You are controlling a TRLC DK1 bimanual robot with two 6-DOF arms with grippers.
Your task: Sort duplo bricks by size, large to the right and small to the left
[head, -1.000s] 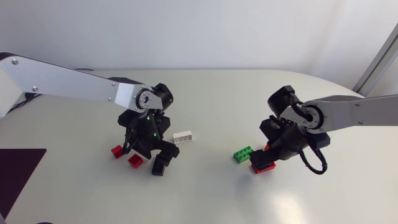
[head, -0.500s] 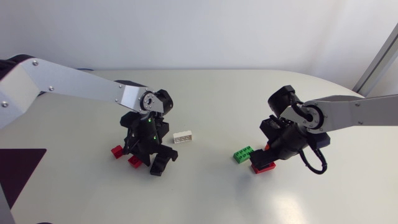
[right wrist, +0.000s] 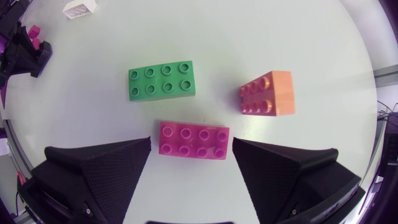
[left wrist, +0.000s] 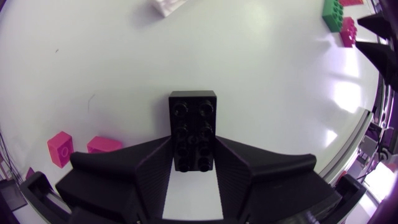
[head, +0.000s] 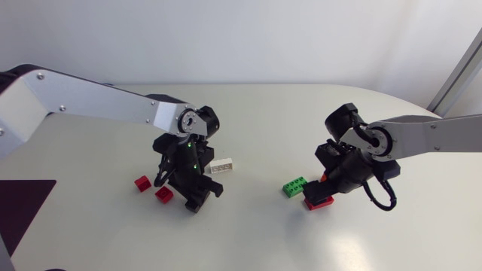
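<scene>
Left gripper (left wrist: 193, 149) has shifted toward the white brick (head: 221, 165) over the last second, off the two small red bricks (head: 142, 183) (head: 163, 195). Right arm unmoved.

Left fingers are clamped on the black brick (left wrist: 193, 121); its rear end is visible between them.

Right gripper (right wrist: 192, 146): fingers apart, straddling the long red brick (right wrist: 193, 140) on the table (head: 248, 233), no contact visible.

Count: 1 black, 1 white, 1 green brick (right wrist: 163, 80), 1 long red, 1 orange brick (right wrist: 267, 93), 2 small red.

Overhead, the black brick is hard to tell from the gripper, and the orange brick is mostly hidden by the right gripper.
</scene>
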